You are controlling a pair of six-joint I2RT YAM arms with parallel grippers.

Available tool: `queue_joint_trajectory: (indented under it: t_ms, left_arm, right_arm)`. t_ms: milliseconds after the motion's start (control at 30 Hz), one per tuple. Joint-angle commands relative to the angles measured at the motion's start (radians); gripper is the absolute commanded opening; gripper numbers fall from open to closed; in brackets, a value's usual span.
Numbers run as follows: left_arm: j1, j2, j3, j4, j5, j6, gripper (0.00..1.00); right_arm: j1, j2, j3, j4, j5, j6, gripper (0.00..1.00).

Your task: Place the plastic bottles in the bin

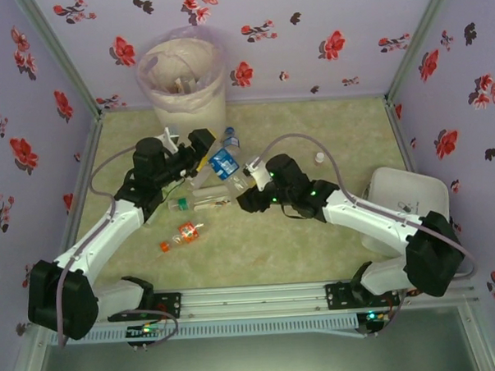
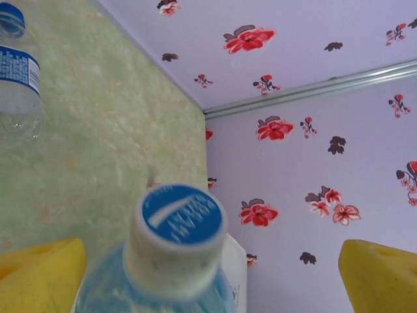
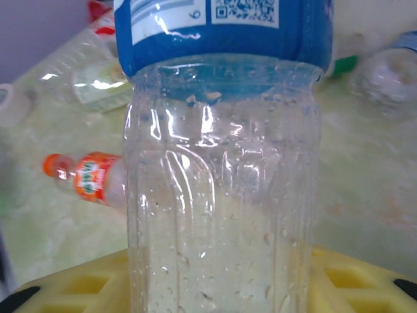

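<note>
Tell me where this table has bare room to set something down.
Barest: the far right stretch of the green marbled table, between the cream-white bin and the right wall, holding just a tiny white cap. Also the near middle strip, between the orange-labelled bottle and the right arm. Crowded: the centre, where clear plastic bottles cluster before the bin.

bottles crowding centre, far-right table seemingly open

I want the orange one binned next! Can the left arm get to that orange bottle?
Probably yes: the orange bottle lies in the open beside the left arm, though a blue-capped bottle sits between its jaws.
</note>
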Motion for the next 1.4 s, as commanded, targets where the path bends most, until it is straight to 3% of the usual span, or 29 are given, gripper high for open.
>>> queue_joint_trajectory:
  t_ms: [0,67,433,567,700,800,933,1100,1167,1267,1367]
  left_arm:
    - [-0.004,0.001,0.045,-0.008,-0.047,0.046,0.97]
    - [-0.006,0.003,0.048,-0.032,-0.055,0.063,0.93]
    - [-0.006,0.003,0.072,-0.093,-0.068,0.098,0.37]
    - [-0.006,0.009,0.098,-0.117,-0.079,0.112,0.23]
    - [-0.005,0.031,0.164,-0.179,-0.083,0.167,0.16]
    - [0.004,0.045,0.24,-0.237,-0.081,0.225,0.09]
    - [0.025,0.1,0.503,-0.375,-0.033,0.352,0.06]
    - [0.064,0.23,0.907,-0.574,-0.054,0.553,0.05]
    - [0.095,0.291,1.04,-0.599,-0.056,0.578,0.0]
    - [0.139,0.384,1.203,-0.601,-0.078,0.589,0.0]
    - [0.18,0.48,1.335,-0.574,-0.096,0.586,0.0]
  right_arm:
    - [0.038,-0.012,0.017,0.075,-0.006,0.062,0.33]
    - [0.048,-0.01,0.003,0.102,-0.01,0.075,0.33]
    - [0.048,0.057,0.031,0.123,-0.016,0.062,0.35]
    - [0.046,0.073,0.04,0.125,-0.014,0.054,0.45]
    - [0.027,0.072,0.049,0.117,-0.014,0.046,0.66]
    - [0.007,0.063,0.078,0.057,0.053,0.049,0.99]
    - [-0.001,0.009,0.075,0.014,0.231,0.032,0.99]
    - [-0.022,-0.082,0.022,-0.001,0.375,0.06,0.99]
    - [-0.028,-0.101,0.002,-0.029,0.47,0.102,0.99]
    - [-0.043,-0.116,-0.012,-0.106,0.574,0.16,0.99]
    - [-0.057,-0.151,-0.04,-0.117,0.563,0.193,1.0]
